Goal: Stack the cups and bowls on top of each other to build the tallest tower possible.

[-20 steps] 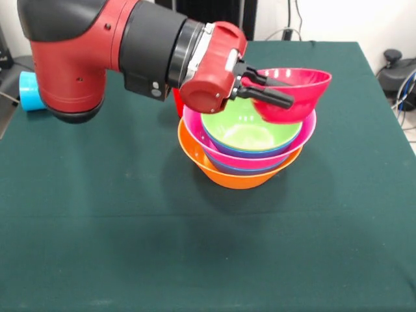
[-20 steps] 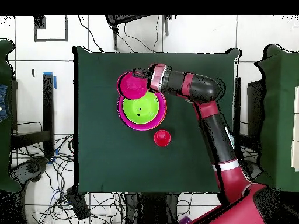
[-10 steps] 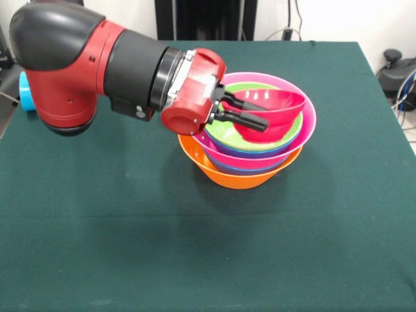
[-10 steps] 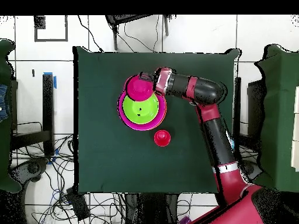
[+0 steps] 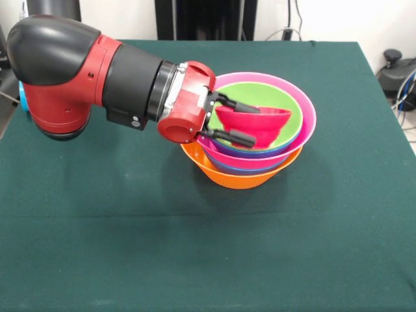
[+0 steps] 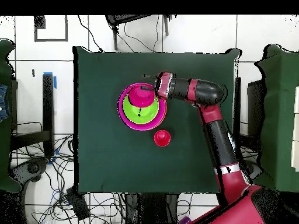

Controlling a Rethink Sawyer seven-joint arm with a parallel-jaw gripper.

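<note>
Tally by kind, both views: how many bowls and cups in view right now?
Bowls: 6, namely orange bowl, blue bowl, pink bowl, purple bowl, green bowl, red bowl
Cups: 2, namely red cup, light blue cup
Total: 8

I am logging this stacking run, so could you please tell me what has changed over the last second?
The gripper has carried the small red bowl from beyond the tower's rim to over its middle and lowered it into the lime green bowl, and it still clasps the bowl. The tower on the orange bowl, the red cup and the light blue cup stayed put.
</note>
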